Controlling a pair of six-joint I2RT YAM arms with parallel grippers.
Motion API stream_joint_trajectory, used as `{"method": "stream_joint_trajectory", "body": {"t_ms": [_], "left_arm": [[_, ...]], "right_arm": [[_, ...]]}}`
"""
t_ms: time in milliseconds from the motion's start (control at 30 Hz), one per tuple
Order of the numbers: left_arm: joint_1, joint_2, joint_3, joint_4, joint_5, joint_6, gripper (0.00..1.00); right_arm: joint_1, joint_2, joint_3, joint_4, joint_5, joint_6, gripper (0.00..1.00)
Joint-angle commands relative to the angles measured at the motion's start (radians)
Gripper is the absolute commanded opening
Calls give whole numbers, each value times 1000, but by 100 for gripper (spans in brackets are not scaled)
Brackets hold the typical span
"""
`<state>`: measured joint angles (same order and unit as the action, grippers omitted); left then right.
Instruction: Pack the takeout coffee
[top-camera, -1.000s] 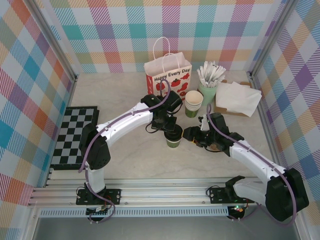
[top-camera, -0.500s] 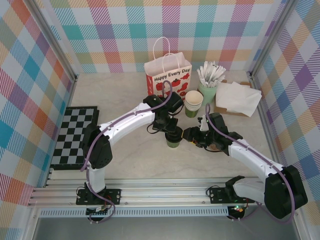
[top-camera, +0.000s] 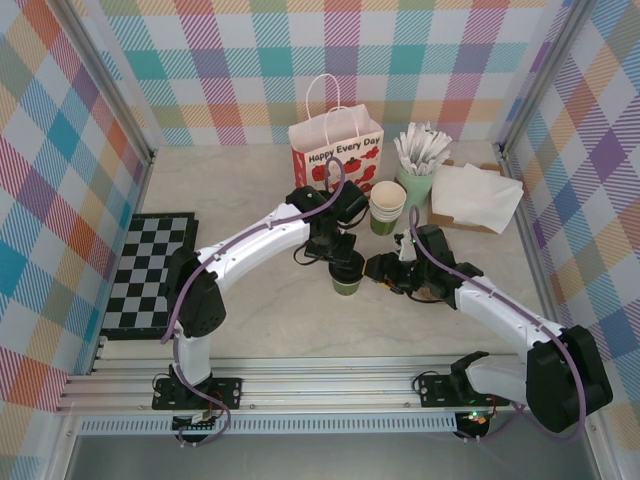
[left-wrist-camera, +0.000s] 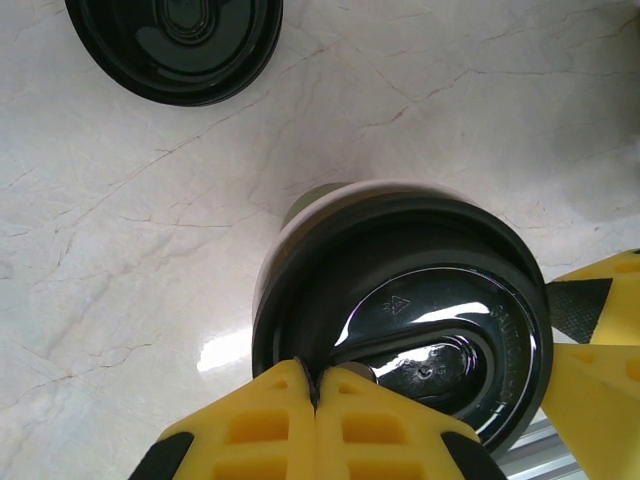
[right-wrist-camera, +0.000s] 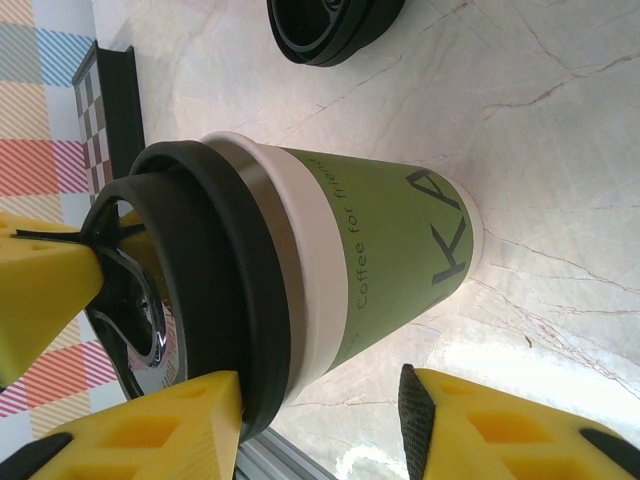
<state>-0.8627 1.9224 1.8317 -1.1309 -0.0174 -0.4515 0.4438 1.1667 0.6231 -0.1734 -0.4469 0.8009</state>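
The takeout coffee (top-camera: 347, 284) is a green paper cup with a cream rim and a black lid (left-wrist-camera: 420, 320), standing upright on the marble table. My left gripper (top-camera: 346, 262) is shut, and its yellow fingertips (left-wrist-camera: 290, 385) rest together on top of the lid near its edge. From the right, my right gripper (top-camera: 379, 270) stands open beside the cup (right-wrist-camera: 390, 260). One of its fingers (right-wrist-camera: 150, 430) touches the lid's rim, while the other finger (right-wrist-camera: 500, 430) stays clear of the cup wall.
A white paper bag (top-camera: 337, 153) with red print stands behind the cup. To its right are a stack of lidless cups (top-camera: 387, 204), a mint cup of packets (top-camera: 417, 172) and napkins (top-camera: 476, 194). Loose black lids (left-wrist-camera: 175, 45) lie nearby. A chessboard (top-camera: 150, 270) lies at the left.
My right gripper has narrowed a little and otherwise barely moved. The left gripper stays shut on top of the lid, hardly moved.
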Motion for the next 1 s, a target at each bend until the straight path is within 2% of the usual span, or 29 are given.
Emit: {"method": "stream_joint_trajectory", "body": {"t_ms": [0,600,967], "left_arm": [[-22,7,13,-26,-1,18,0],[-21,10,-90,45,20,10,0],[-21,16,-83,56,38,10,0]], "right_arm": [[-5,14,18,19,-18,-3,48],[-5,39,17,3,-13,3,47],[-5,0,41,-24,-11,-10,48]]}}
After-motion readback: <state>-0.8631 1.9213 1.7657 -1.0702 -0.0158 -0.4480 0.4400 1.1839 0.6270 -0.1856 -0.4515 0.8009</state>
